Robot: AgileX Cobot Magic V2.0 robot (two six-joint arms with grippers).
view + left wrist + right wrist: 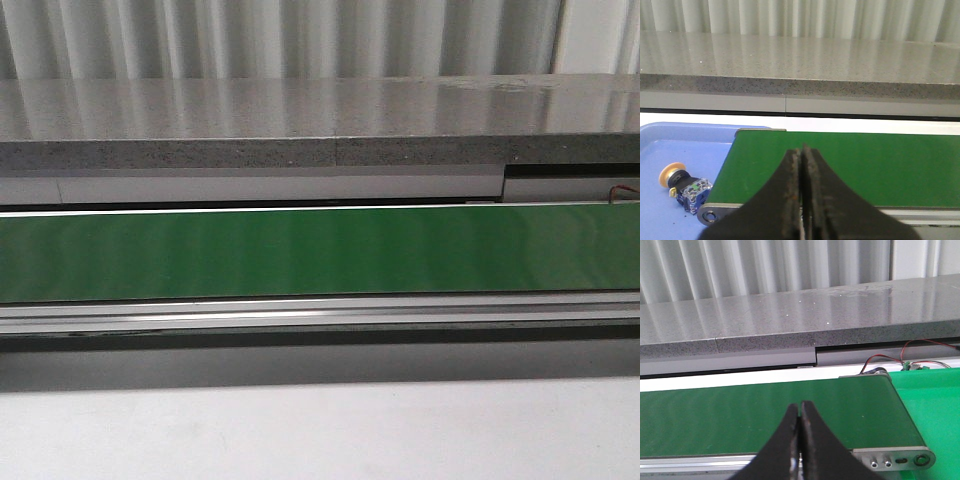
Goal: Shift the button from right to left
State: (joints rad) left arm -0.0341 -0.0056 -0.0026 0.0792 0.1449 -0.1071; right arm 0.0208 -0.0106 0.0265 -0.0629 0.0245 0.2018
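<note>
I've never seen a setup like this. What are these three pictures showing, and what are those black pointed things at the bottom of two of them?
This is a two-armed robot at a green conveyor belt. The front view looks forward over the belt toward a grey stone ledge; no arm shows there. The other two pictures come from cameras on each wrist. The black pointed shapes are the arms' grasping parts: the left end effector and the right end effector. Both are shut with fingers pressed together, holding nothing. In the left wrist view, a blue tray sits at the belt's end, and in it lies a button with a yellow cap, on its side. The right wrist view shows the belt's other end and some red wires.
</note>
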